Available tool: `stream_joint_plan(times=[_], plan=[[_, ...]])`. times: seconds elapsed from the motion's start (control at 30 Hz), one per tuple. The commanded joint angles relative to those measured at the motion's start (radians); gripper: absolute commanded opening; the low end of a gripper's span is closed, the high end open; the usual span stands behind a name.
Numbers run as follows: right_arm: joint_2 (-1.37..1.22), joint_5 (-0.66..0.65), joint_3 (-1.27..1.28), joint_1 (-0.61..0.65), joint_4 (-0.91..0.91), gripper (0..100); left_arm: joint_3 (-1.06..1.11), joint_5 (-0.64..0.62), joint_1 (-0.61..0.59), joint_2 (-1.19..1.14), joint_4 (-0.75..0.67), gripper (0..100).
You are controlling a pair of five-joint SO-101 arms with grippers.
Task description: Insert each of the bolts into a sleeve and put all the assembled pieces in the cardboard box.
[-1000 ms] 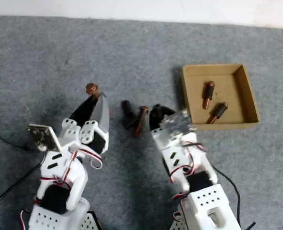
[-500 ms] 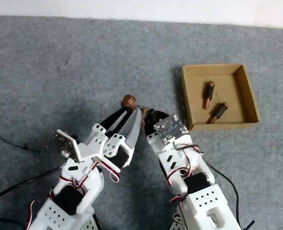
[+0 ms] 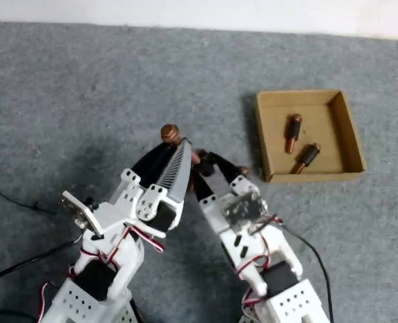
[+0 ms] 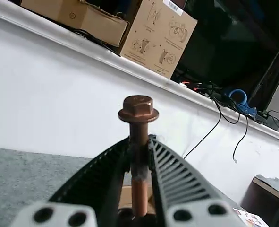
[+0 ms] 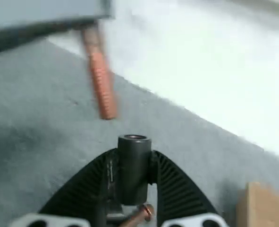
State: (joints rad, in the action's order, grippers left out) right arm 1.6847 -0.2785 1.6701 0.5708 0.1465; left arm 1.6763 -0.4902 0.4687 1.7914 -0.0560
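Observation:
My left gripper (image 3: 177,153) is shut on a copper bolt (image 3: 170,132), head up; the left wrist view shows the bolt (image 4: 138,109) clamped by its shaft in the left gripper (image 4: 139,144). My right gripper (image 5: 132,163) is shut on a black sleeve (image 5: 132,161), held upright with its bore showing. The bolt's threaded end (image 5: 101,80) hangs just above and to one side of the sleeve. In the high view the right gripper (image 3: 209,171) sits right beside the left gripper's tips. The cardboard box (image 3: 300,96) lies at the right.
Two assembled pieces (image 3: 292,132) (image 3: 306,157) lie inside the box. A loose bolt (image 5: 140,215) lies on the grey carpet under the right gripper. A thin black cable (image 3: 20,204) trails at the left. A white wall (image 3: 199,10) borders the carpet at the back.
The left arm swung right with the bolt, bringing it over the right gripper. The right gripper kept hold of the black sleeve and lifted it higher, tilting upward.

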Motion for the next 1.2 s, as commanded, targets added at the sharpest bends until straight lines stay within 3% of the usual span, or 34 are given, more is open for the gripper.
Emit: stream_joint_plan(times=[0.0,0.1,0.6,0.73,1.17], plan=[[0.154,-0.011,0.041,0.033,0.067,0.5,-0.021,0.002,-0.010,0.004,-0.020,1],[0.151,-0.011,0.035,0.031,0.148,0.5,-0.018,0.002,-0.007,0.004,-0.018,1],[0.154,-0.011,0.031,0.035,0.150,0.5,-0.012,0.008,-0.012,-0.001,-0.018,1],[0.154,-0.011,0.031,0.038,0.150,0.5,0.016,0.008,-0.059,-0.005,-0.020,1],[0.154,-0.012,0.031,0.039,0.156,0.5,0.001,0.006,-0.038,-0.005,0.083,1]])
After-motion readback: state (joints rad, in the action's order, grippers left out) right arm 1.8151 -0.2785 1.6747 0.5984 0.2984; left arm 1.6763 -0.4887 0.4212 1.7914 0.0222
